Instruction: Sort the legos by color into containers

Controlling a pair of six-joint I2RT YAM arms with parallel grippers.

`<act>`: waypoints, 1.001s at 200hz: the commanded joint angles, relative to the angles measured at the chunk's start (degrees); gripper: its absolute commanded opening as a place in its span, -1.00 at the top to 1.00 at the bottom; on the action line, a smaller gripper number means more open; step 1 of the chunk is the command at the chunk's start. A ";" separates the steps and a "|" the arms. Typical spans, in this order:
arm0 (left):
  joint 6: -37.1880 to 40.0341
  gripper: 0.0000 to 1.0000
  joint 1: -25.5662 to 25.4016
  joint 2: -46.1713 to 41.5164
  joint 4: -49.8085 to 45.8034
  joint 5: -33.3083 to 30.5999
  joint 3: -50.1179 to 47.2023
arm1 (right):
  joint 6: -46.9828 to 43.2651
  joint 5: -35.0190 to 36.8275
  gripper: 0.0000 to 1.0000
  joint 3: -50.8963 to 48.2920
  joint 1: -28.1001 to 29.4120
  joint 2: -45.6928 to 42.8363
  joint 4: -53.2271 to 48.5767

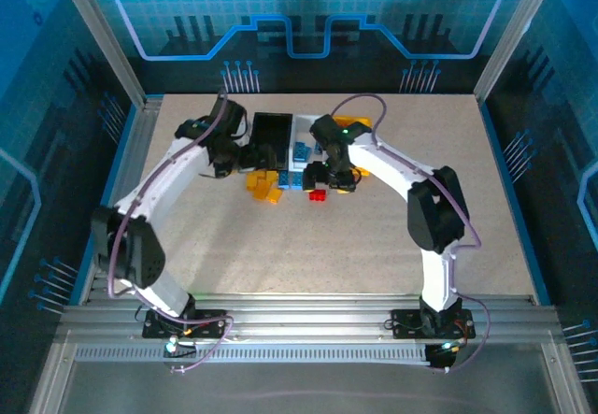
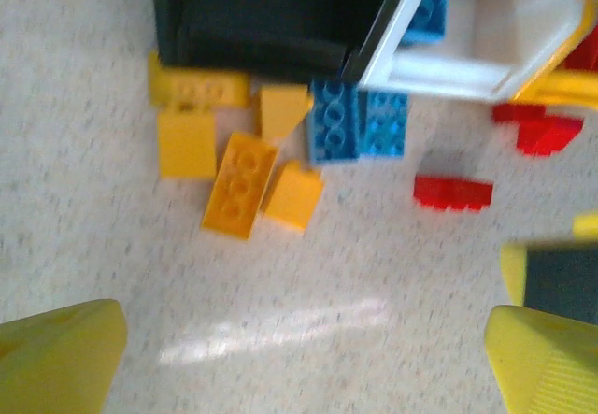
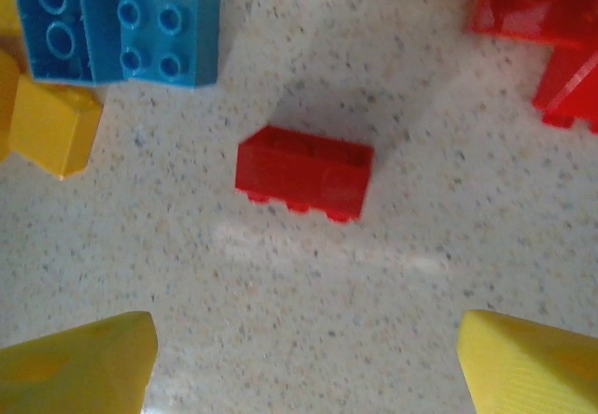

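Three bins stand side by side at the back of the table: black [image 1: 271, 132], white [image 1: 301, 134] and yellow [image 1: 351, 122]. Loose legos lie just in front of them: several yellow-orange bricks [image 2: 241, 183], two blue bricks [image 2: 358, 120] and a lone red brick [image 3: 304, 173]. More red bricks [image 3: 542, 31] lie by the yellow bin's edge. Blue bricks [image 2: 434, 3] sit inside the white bin [image 2: 486, 35]. My left gripper [image 2: 299, 367] hangs open over bare table, short of the yellow pile. My right gripper [image 3: 304, 367] is open too, with the red brick just ahead of its fingertips.
Both arms reach in toward the loose legos, their wrists close together [image 1: 280, 166]. In the left wrist view, part of the right gripper [image 2: 561, 283] shows at the right edge. Metal frame posts and blue walls ring the table [image 1: 374, 264].
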 commanded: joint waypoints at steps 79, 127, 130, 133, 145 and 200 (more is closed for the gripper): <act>-0.14 -0.98 1.29 -17.88 -4.12 -3.71 -16.81 | 3.73 9.64 -0.69 18.19 2.85 16.20 -9.92; 0.59 -0.98 1.69 -18.74 -4.66 -3.55 -17.58 | 4.87 9.81 -0.62 19.36 3.96 19.28 -10.11; 0.59 -0.98 1.66 -18.80 -4.67 -3.59 -17.60 | 5.01 9.83 -0.61 19.30 3.97 19.35 -10.11; 0.59 -0.98 1.71 -18.82 -4.67 -3.55 -17.60 | 5.12 9.82 -0.61 19.31 4.04 19.42 -10.11; 0.68 -0.98 1.78 -18.91 -4.64 -3.56 -17.76 | 5.32 9.67 -0.58 19.17 4.15 19.81 -9.98; 1.36 -0.98 2.01 -19.09 -5.11 -3.59 -18.04 | 5.93 10.87 -0.42 18.57 4.03 20.14 -9.32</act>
